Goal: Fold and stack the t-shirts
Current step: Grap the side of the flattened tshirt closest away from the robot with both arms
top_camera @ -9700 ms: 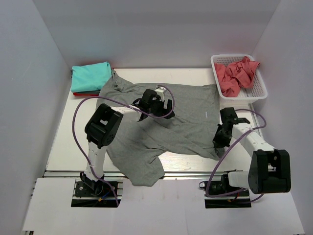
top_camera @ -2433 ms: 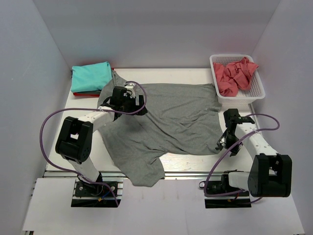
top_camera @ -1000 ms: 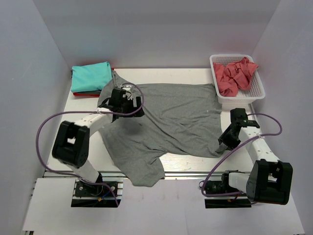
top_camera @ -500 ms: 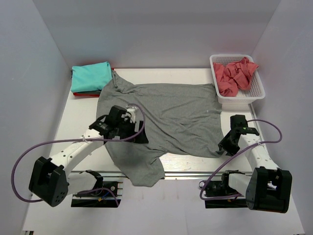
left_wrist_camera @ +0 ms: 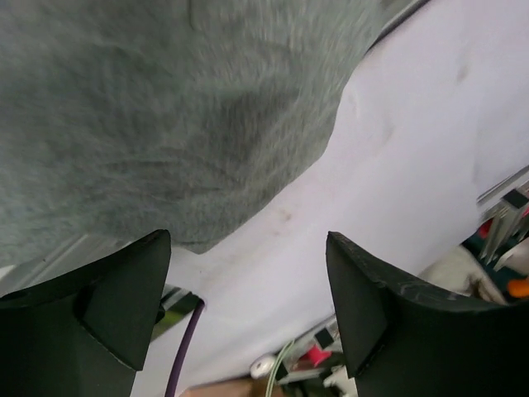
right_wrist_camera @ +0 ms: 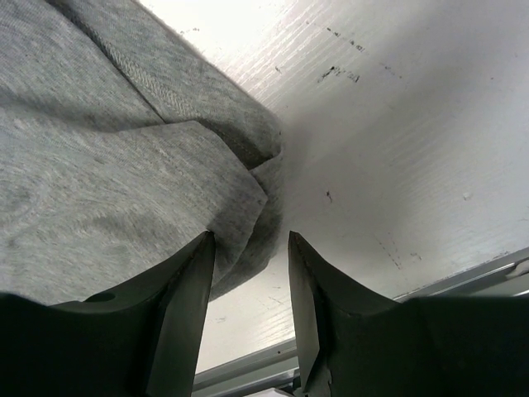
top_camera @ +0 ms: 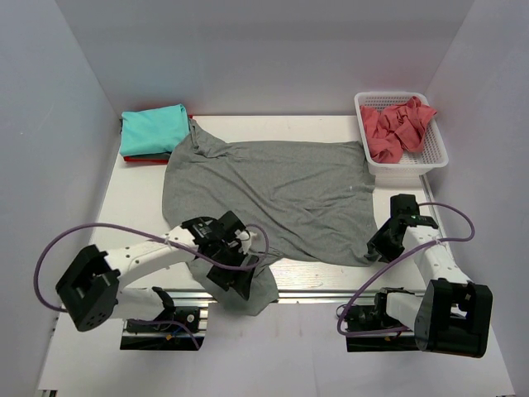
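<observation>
The grey t-shirt (top_camera: 273, 194) lies spread across the surface (top_camera: 140, 215). Its near-left corner droops over the front edge, directly under the left tool (top_camera: 237, 277), which is spread wide and empty. The right tool (top_camera: 382, 246), half-spread, straddles the near-right hem without pinching it.

Left tool (top_camera: 238, 281) swung down to grey t-shirt (top_camera: 281, 190) near hem

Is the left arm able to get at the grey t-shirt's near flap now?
Probably yes: the left gripper is open right over the near flap of the grey t-shirt, nothing between.
</observation>
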`<action>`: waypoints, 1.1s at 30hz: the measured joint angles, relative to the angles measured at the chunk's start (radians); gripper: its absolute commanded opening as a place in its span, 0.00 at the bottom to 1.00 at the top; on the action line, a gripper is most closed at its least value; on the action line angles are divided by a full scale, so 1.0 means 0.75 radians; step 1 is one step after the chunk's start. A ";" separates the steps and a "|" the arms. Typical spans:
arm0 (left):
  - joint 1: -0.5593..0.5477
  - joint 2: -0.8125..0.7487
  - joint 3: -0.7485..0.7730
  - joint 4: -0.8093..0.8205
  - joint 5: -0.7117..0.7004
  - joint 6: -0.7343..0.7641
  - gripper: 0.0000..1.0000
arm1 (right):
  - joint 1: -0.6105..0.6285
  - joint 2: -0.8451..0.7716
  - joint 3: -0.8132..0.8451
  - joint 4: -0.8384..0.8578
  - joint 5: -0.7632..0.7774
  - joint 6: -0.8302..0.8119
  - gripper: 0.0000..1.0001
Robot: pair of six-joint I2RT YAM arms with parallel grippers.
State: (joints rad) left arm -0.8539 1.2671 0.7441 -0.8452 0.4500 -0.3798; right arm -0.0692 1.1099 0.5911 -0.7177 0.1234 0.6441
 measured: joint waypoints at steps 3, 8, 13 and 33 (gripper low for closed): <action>-0.082 0.045 -0.006 -0.013 -0.017 -0.018 0.83 | -0.007 0.006 0.000 0.010 -0.004 -0.003 0.47; -0.208 0.083 -0.073 0.020 -0.033 -0.064 0.75 | -0.016 0.006 -0.007 0.027 -0.005 -0.014 0.47; -0.295 0.200 -0.082 0.051 -0.094 -0.109 0.66 | -0.030 0.007 -0.032 0.048 -0.026 -0.031 0.48; -0.343 0.024 0.105 0.068 -0.611 -0.239 0.00 | -0.047 -0.018 -0.123 0.163 -0.198 -0.036 0.00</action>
State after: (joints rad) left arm -1.1110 1.2850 0.8227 -0.7944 -0.0082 -0.5587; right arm -0.1047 1.0966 0.4988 -0.5957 -0.0250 0.6170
